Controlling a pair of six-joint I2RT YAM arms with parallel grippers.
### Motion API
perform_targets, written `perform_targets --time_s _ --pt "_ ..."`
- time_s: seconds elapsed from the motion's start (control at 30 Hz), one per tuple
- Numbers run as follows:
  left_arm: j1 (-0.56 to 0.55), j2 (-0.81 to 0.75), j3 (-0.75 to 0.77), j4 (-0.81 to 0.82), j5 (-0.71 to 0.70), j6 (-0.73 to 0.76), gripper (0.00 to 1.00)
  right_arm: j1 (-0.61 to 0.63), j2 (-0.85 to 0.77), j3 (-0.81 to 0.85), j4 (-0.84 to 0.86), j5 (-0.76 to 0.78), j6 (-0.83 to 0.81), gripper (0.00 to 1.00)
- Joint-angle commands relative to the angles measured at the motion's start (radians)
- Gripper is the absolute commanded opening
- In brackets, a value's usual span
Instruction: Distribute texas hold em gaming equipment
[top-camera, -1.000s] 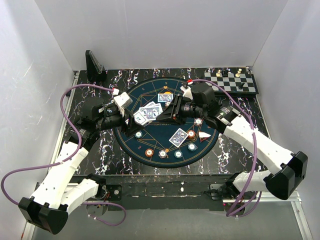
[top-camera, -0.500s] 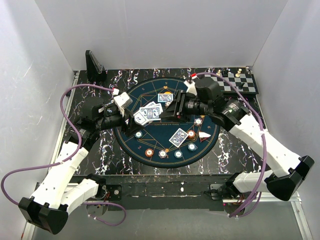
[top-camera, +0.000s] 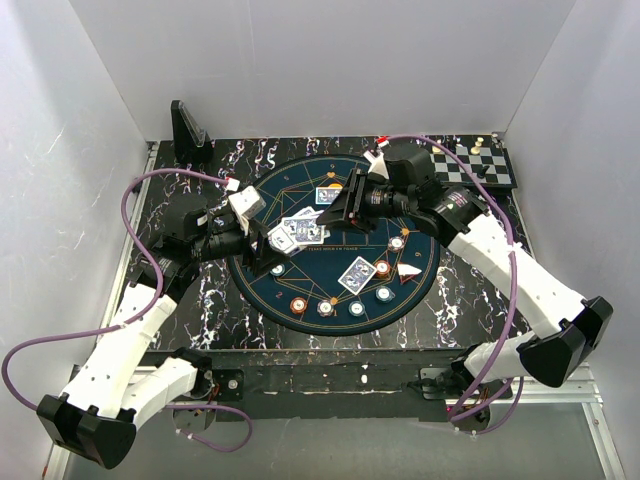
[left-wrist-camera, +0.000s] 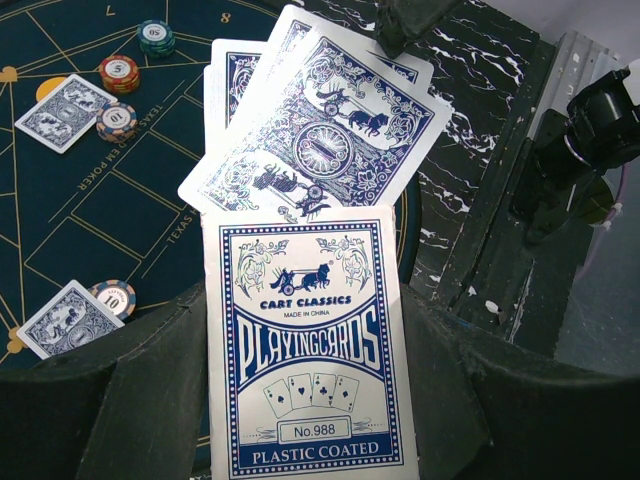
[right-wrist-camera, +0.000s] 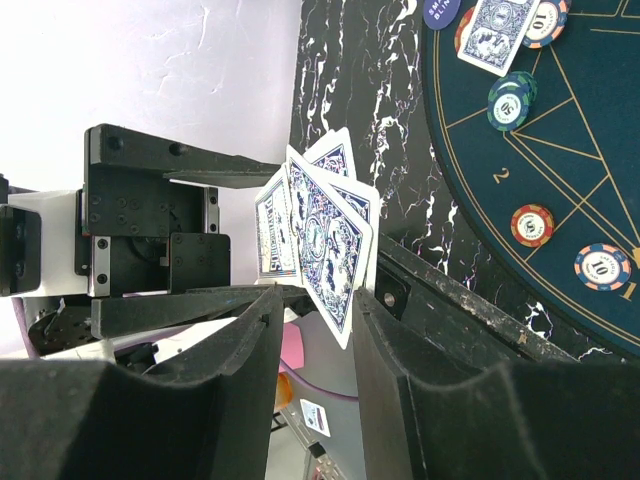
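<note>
My left gripper (left-wrist-camera: 305, 350) is shut on a deck of playing cards (left-wrist-camera: 305, 370), held above the left side of the dark-blue mat (top-camera: 335, 240). Blue-backed cards (left-wrist-camera: 320, 130) fan out from the deck's far end. My right gripper (right-wrist-camera: 315, 340) stands open at that fan (right-wrist-camera: 325, 240), with the corner of one card between its fingers (right-wrist-camera: 400, 380) and a gap on the left side. In the top view the two grippers meet near the fan (top-camera: 300, 230). Two cards (top-camera: 330, 195) (top-camera: 357, 273) lie face down on the mat, and poker chips (top-camera: 325, 307) sit along its front half.
A chessboard (top-camera: 465, 165) with pieces sits at the back right, just behind the right arm. A black stand (top-camera: 188, 128) is at the back left corner. White walls close in three sides. Purple cables loop off both arms.
The right arm has swung its gripper toward the back and onto the fan of cards, and its jaws have widened a little. The left gripper and deck have stayed put.
</note>
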Motion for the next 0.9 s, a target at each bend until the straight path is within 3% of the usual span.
perform_targets --time_s 0.0,0.87 --pt "0.005 -0.025 0.01 0.011 0.028 0.009 0.0 -0.008 -0.011 0.014 0.034 -0.018 -0.02 0.42" --pt "0.005 -0.025 0.019 0.014 0.031 0.005 0.0 -0.011 -0.036 -0.07 0.095 -0.061 0.017 0.39"
